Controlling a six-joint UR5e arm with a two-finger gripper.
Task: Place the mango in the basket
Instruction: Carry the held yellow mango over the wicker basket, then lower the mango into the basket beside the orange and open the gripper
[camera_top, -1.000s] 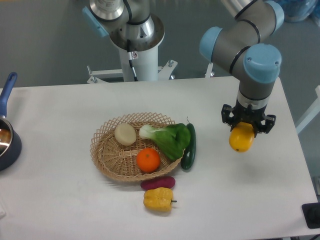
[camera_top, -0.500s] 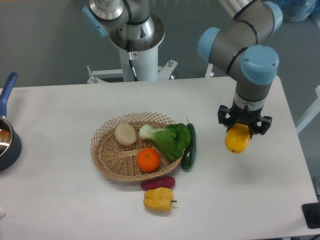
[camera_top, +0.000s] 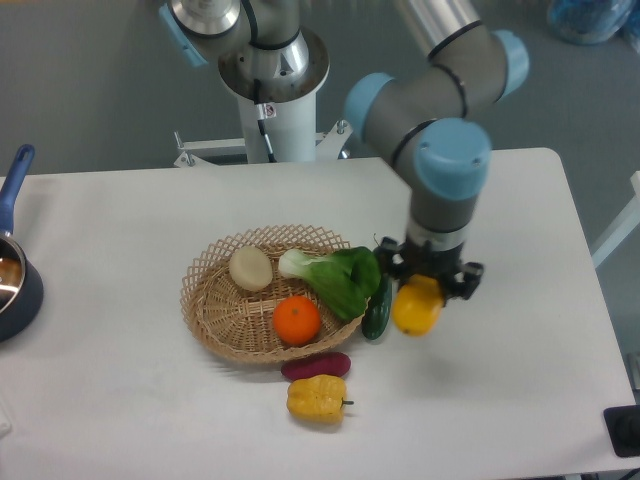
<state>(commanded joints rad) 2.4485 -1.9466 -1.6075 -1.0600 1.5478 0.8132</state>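
While the claw (camera_top: 425, 290) is clamped on the mango (camera_top: 416, 308), the fruit hangs above the desk (camera_top: 120, 210), just right of the basket (camera_top: 215, 320) and close to the dark green cucumber (camera_top: 378, 305) leaning on its rim. The basket already holds an orange (camera_top: 297, 320), a pale round vegetable (camera_top: 250, 268) and bok choy (camera_top: 335, 277). Carried low, the mango could knock the cucumber or rim; dropped on the greens, it might roll out.
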